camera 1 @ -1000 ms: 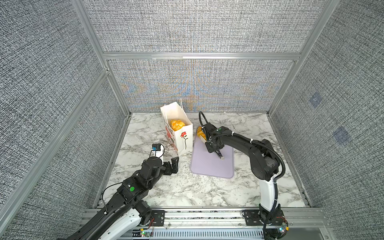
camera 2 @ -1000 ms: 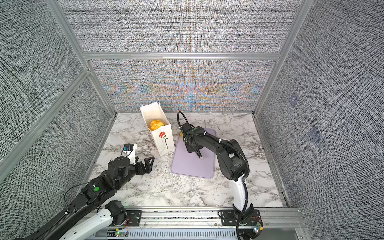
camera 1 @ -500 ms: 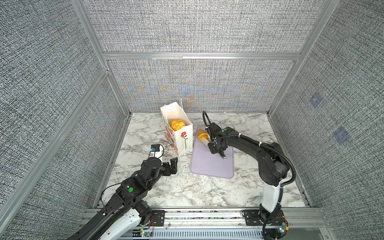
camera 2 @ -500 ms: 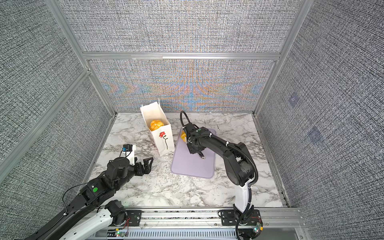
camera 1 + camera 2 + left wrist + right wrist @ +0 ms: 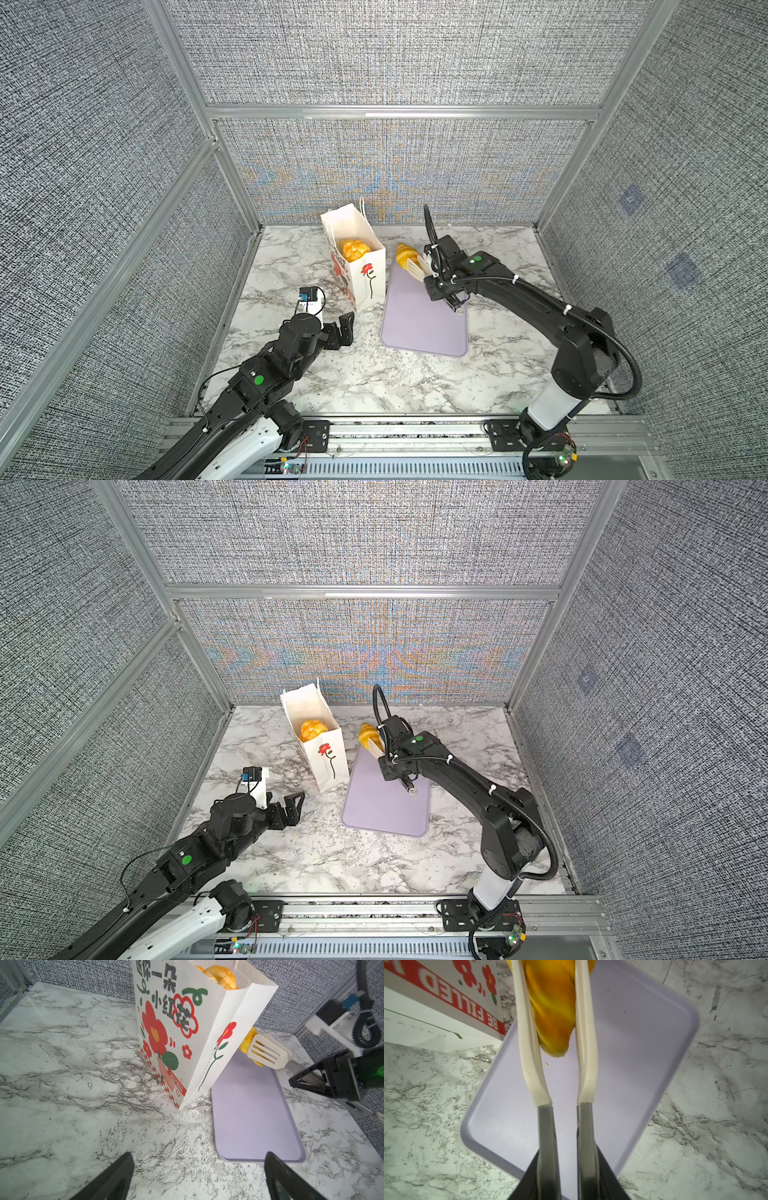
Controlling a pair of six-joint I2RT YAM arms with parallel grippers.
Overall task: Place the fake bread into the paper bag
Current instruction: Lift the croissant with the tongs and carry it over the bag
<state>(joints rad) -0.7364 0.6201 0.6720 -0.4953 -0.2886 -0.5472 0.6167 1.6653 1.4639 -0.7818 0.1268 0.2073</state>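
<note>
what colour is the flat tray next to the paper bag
Pale lavender, plain with no pattern; the tray shows best in the left wrist view.

Golden bread [image 5: 404, 253], red-flowered white bag [image 5: 360, 287], lilac tray [image 5: 419, 328].

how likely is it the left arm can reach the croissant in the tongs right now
Probably not directly: the paper bag stands between the open left fingers and the croissant, which the tongs hold at the far end of the tray.

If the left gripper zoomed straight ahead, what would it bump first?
The left gripper would probably meet the paper bag at its near bottom corner; the purple tray lies just beside, so I'm unsure.
</note>
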